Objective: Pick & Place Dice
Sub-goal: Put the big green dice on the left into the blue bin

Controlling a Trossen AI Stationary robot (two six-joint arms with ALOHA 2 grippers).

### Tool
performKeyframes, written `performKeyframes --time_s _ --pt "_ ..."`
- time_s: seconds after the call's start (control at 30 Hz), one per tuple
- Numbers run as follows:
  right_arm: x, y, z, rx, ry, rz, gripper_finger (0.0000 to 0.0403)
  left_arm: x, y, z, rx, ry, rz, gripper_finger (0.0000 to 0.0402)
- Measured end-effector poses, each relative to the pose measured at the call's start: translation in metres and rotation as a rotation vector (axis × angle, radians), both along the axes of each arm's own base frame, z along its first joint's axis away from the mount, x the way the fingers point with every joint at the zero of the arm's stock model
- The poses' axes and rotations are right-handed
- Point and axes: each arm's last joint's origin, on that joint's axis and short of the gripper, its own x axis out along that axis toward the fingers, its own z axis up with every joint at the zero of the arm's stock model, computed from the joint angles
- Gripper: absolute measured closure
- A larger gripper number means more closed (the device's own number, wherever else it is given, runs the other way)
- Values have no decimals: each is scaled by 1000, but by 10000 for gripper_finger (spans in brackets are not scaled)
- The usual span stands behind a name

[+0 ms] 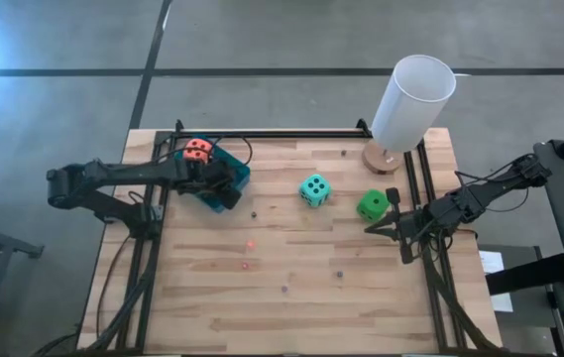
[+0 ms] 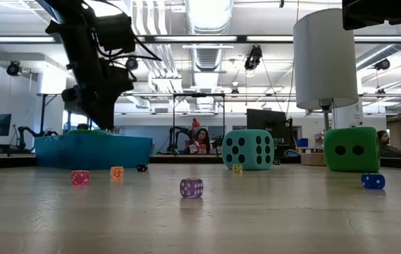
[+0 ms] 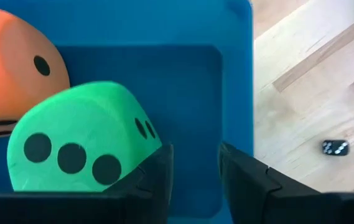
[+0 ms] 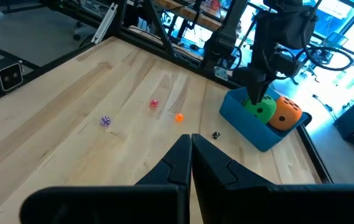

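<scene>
The left gripper [image 3: 194, 171] hangs inside the blue tray [image 1: 236, 183], its fingers spread a little apart and pinching nothing, just beside a green die [image 3: 80, 149] that lies in the tray against the orange-red die [image 3: 12, 68]. This looks like the release step. The teal die [image 1: 314, 189] and the second green die [image 1: 371, 205] sit on the desk [image 1: 282, 288] near the right gripper [image 1: 386, 224], whose fingers are pressed together. Next, likely lifting clear and fetching the teal die.
</scene>
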Motion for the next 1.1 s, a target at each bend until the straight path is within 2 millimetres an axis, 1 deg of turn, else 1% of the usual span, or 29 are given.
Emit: performKeyframes --time_s 0.2,0.63,0.9,1.1 --pt "0 0 0 0 0 0 394 -4 -1 -6 -7 24 0 276" --pt "0 0 0 -1 0 1 394 -6 -2 -6 -14 46 1 279" --pt "0 0 0 -1 0 1 394 -10 -3 -7 -33 85 23 279" --pt "0 0 0 -1 0 0 394 -11 -3 -7 -38 81 44 278"
